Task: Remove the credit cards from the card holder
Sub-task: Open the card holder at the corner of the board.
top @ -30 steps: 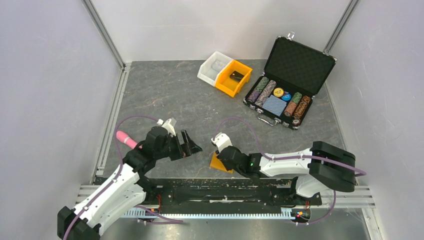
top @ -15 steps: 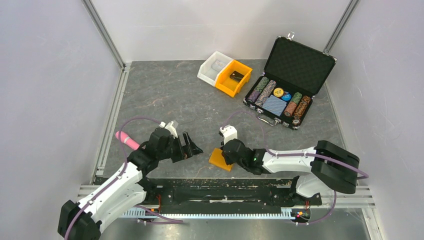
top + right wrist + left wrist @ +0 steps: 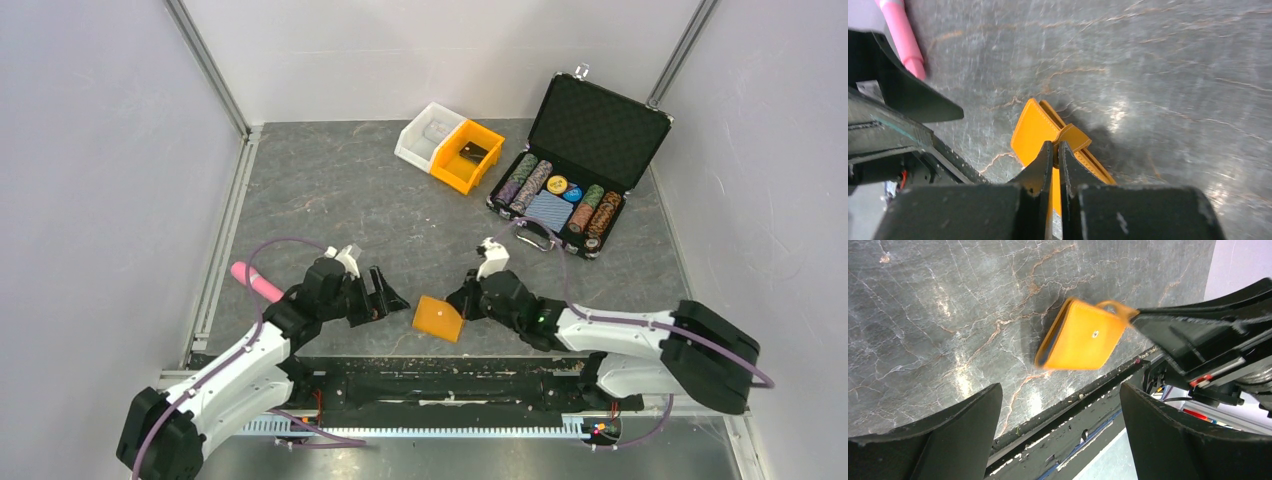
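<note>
The card holder (image 3: 438,318) is a small orange folded wallet near the table's front edge. It also shows in the left wrist view (image 3: 1080,335) and in the right wrist view (image 3: 1035,132). My right gripper (image 3: 1056,146) is shut on its strap tab and holds that side raised. In the top view the right gripper (image 3: 464,303) sits at the holder's right edge. My left gripper (image 3: 393,297) is open and empty, just left of the holder, with its jaws wide apart (image 3: 1058,430). No cards show.
A pink pen (image 3: 257,282) lies left of the left arm. A white bin (image 3: 428,132) and an orange bin (image 3: 467,155) stand at the back. An open black chip case (image 3: 575,165) is at the back right. The table's front rail (image 3: 450,365) is close in front of the holder.
My right gripper has swung to the right and pulled the card holder's tab with it, tilting the holder. My left gripper has shifted slightly toward the holder, staying open.
</note>
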`<state>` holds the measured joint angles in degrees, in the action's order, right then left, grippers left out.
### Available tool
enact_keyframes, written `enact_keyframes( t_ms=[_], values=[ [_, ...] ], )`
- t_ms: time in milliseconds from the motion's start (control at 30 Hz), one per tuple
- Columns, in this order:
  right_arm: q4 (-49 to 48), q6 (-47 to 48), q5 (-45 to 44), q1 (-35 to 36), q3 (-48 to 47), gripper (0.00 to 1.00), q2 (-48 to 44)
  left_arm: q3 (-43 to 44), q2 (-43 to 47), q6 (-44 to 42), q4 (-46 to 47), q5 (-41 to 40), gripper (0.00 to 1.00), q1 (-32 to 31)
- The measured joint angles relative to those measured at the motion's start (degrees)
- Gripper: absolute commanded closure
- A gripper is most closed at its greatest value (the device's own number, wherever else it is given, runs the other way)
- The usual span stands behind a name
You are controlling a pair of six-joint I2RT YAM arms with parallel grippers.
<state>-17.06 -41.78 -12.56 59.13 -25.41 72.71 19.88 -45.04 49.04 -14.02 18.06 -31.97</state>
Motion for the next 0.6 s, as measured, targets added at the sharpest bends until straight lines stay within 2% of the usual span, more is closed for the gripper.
enact_keyframes(
  t_ms=[233,600],
  values=[
    [-0.4,-4.2,1.8,-7.7,6.8,1.0,-8.5,-0.2,-0.6,0.0,0.8,0.1,0.07,0.0],
    [-6.5,-11.0,10.5,-8.0,10.5,1.0,-11.3,2.9,-8.2,-0.1,-0.6,0.0,0.05,-1.3]
  ],
)
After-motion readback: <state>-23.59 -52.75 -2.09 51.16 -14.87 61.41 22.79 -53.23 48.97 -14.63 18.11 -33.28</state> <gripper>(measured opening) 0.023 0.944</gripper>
